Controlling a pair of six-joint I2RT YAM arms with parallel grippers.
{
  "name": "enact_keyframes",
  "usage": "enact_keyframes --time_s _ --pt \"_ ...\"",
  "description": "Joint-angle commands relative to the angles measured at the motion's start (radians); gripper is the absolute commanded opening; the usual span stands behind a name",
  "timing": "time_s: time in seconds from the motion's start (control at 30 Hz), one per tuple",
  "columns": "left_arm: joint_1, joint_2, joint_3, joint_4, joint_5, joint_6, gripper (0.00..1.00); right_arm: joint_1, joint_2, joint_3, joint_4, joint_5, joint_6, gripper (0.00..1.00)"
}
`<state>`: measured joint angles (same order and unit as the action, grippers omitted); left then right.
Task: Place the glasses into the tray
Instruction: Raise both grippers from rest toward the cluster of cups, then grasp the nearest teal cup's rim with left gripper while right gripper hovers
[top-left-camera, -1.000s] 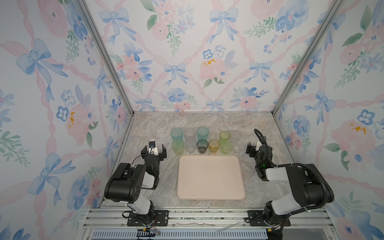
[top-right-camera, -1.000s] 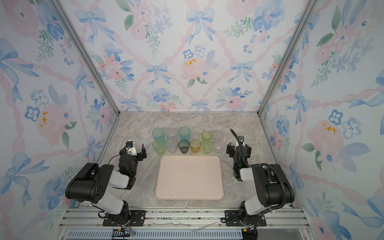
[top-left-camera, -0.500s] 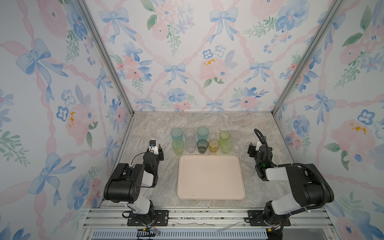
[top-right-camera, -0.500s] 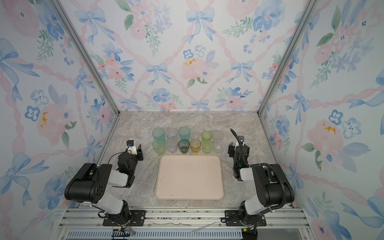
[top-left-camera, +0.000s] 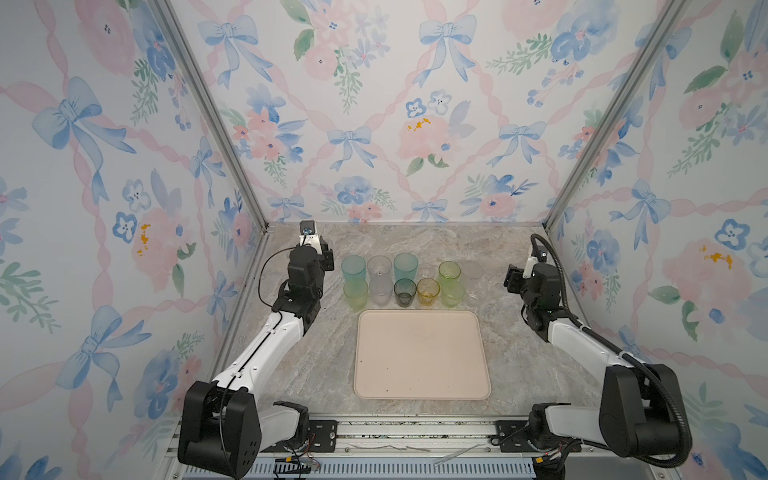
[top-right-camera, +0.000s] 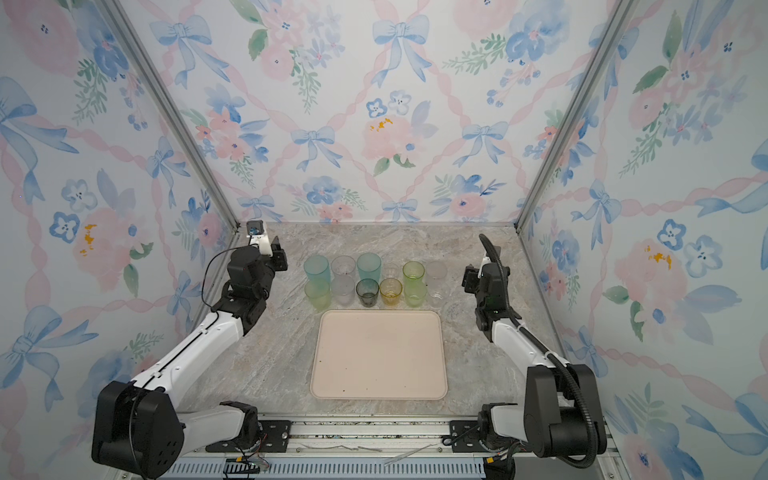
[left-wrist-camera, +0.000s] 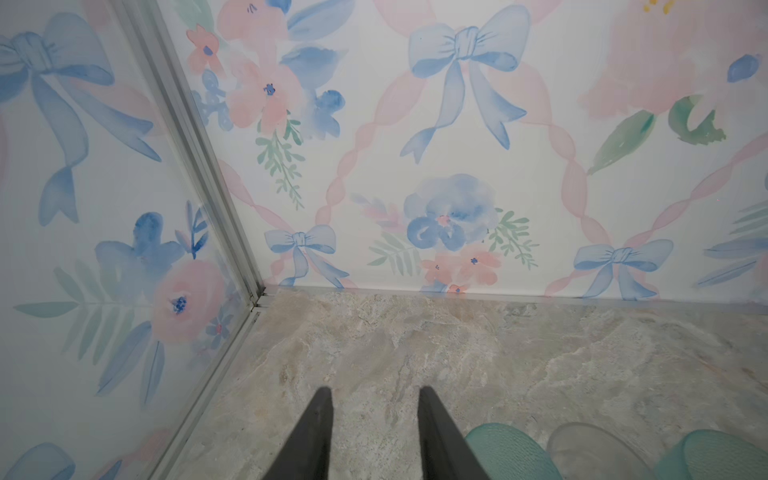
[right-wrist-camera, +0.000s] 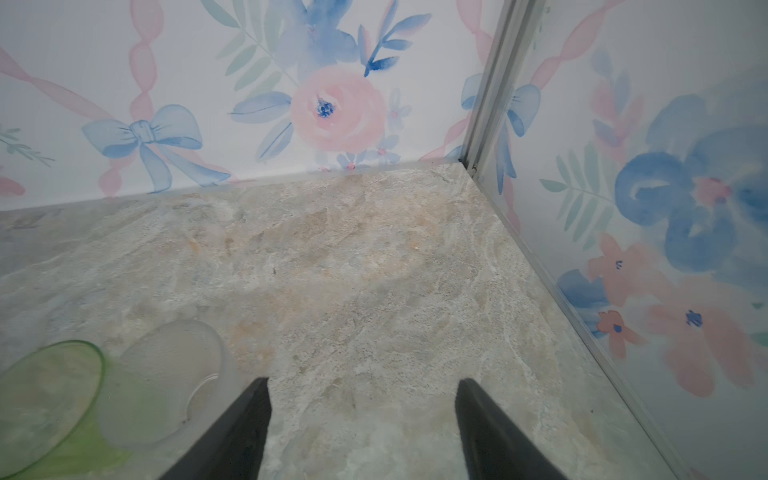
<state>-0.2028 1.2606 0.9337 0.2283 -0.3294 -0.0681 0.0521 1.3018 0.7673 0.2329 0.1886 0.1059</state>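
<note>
The glasses stand in two rows on the marble table just behind the tray (top-left-camera: 419, 357), which is cream-beige and holds nothing. The back row starts with a teal glass (top-left-camera: 353, 268) and ends with a frosted glass (top-left-camera: 473, 270). In the front row stand a smoky grey glass (top-left-camera: 404, 291) and an amber glass (top-left-camera: 428, 291). My left gripper (left-wrist-camera: 375, 390) is open, its jaws a narrow gap apart over bare table, beside the teal glass (left-wrist-camera: 511, 453). My right gripper (right-wrist-camera: 363, 380) is open wide beside the frosted glass (right-wrist-camera: 178, 374) and a green glass (right-wrist-camera: 45, 399).
Floral walls close in the table on three sides, with metal corner posts (top-left-camera: 208, 112) near both arms. The left arm (top-left-camera: 270, 345) stretches along the left wall and the right arm (top-left-camera: 582, 340) along the right wall. A metal rail (top-left-camera: 415, 432) runs along the table's front edge.
The left arm has risen well above the glasses, and its jaws have narrowed. The right gripper has risen slightly.
</note>
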Motion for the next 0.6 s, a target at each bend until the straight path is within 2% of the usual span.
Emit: enact_keyframes --time_s 0.0,0.1,0.2,0.27,0.4,0.57 --pt "0.02 0.102 0.172 -0.445 0.135 -0.082 0.29 -0.005 -0.011 0.229 -0.488 -0.199 0.083 0.67" --pt "0.022 0.18 0.275 -0.568 0.186 -0.102 0.27 0.017 -0.004 0.331 -0.624 -0.295 0.11 0.67" --pt "0.03 0.231 0.322 -0.624 0.242 -0.112 0.29 0.049 -0.018 0.362 -0.661 -0.326 0.129 0.67" --pt "0.038 0.258 0.334 -0.629 0.283 -0.12 0.3 0.07 -0.02 0.377 -0.682 -0.331 0.13 0.67" --pt "0.045 0.352 0.408 -0.702 0.312 -0.112 0.28 0.117 -0.008 0.404 -0.711 -0.324 0.126 0.67" --pt "0.045 0.433 0.451 -0.712 0.341 -0.098 0.26 0.152 -0.001 0.409 -0.705 -0.308 0.127 0.67"
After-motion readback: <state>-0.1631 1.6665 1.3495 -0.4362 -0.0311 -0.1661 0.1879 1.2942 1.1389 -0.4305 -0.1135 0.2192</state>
